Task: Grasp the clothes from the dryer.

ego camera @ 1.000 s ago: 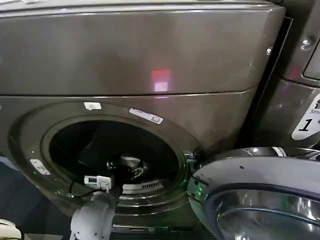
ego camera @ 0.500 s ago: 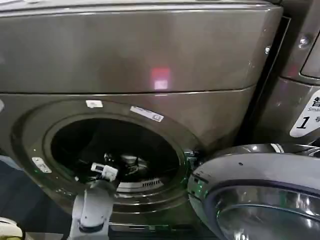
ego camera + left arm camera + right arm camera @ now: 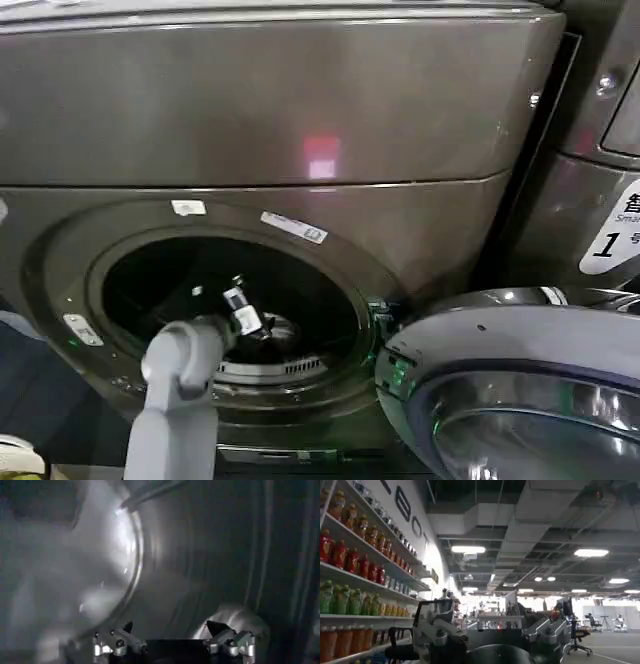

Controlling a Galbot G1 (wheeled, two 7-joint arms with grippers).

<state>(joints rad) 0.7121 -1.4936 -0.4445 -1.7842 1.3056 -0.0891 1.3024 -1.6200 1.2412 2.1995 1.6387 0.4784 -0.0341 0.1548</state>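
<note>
The dryer (image 3: 300,110) is a dark bronze-grey front loader with its round porthole (image 3: 150,270) open. My left arm reaches through the porthole, and my left gripper (image 3: 258,325) is inside the dark drum. In the left wrist view that gripper (image 3: 171,626) is open, its two fingers spread wide with nothing between them. The clothes (image 3: 240,619), a small pale bundle, lie on the drum wall just beyond one fingertip (image 3: 214,628), apart from it. My right gripper (image 3: 492,630) is open, points up into the room and holds nothing.
The grey-rimmed glass door (image 3: 520,340) hangs open to the porthole's right, low in the head view. A neighbouring panel with a white "1" sticker (image 3: 612,240) stands at the far right. Shelves of bottles (image 3: 355,575) show in the right wrist view.
My left arm has pushed further into the drum, its wrist moving to the right across the porthole. The door and the right arm have stayed put.
</note>
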